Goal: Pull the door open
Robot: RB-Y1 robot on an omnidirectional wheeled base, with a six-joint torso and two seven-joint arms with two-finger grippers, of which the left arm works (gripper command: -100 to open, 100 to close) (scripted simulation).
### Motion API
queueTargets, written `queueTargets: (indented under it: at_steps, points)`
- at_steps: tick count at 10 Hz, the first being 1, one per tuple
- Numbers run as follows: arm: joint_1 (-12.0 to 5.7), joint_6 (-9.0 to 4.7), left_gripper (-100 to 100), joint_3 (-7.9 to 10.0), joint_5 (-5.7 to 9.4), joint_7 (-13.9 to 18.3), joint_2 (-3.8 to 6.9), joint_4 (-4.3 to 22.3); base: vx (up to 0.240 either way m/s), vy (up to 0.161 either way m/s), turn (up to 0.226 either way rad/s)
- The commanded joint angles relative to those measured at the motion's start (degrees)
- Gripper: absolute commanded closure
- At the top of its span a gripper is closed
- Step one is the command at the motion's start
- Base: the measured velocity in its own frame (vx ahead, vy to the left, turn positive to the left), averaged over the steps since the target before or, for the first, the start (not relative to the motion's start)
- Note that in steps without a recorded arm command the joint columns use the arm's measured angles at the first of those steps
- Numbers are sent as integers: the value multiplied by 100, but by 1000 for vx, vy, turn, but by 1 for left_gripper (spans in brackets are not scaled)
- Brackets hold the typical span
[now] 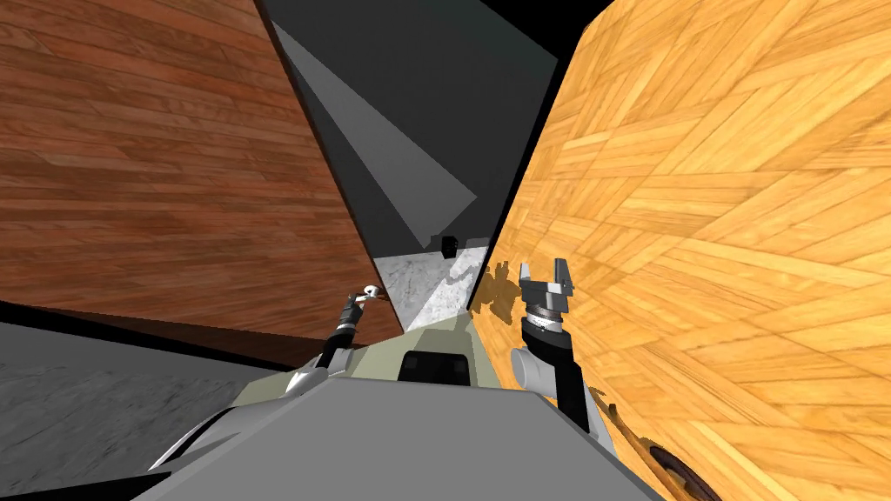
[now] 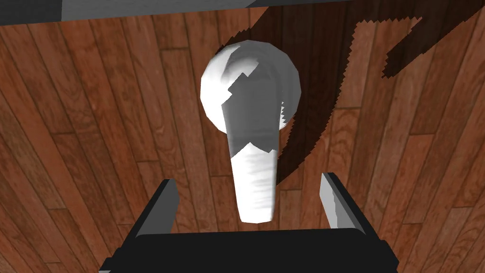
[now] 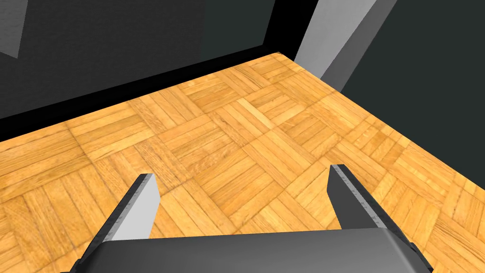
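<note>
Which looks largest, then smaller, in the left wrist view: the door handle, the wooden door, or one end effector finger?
Wooden door, largest.
Door handle, next.
Finger, smallest, though nearness to the camera enlarges it.

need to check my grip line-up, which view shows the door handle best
Left wrist view: the white handle stands large on the brown door, its lever inside the open left pincer. Head view shows it as a small white speck at that pincer. Right wrist view faces a light wood panel.
</note>
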Motion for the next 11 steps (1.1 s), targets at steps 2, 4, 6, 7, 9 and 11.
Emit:
queueTargets:
  at_steps: [2, 4, 6, 7, 9, 11]
  points:
    - [0, 0, -100, 2, 0, 0, 0, 2, 177, -23, 0]
    - [0, 0, 100, 2, 0, 0, 0, 2, -30, 5, -5]
    - [0, 0, 100, 2, 0, 0, 0, 2, -28, 1, -11]
    - [0, 0, 100, 2, 0, 0, 0, 2, -9, -3, 3]
    - [1, 11, 100, -14, -9, -3, -20, 8, -54, 4, -6]
    - [0, 11, 100, -15, -10, -3, -21, 8, -194, 8, -17]
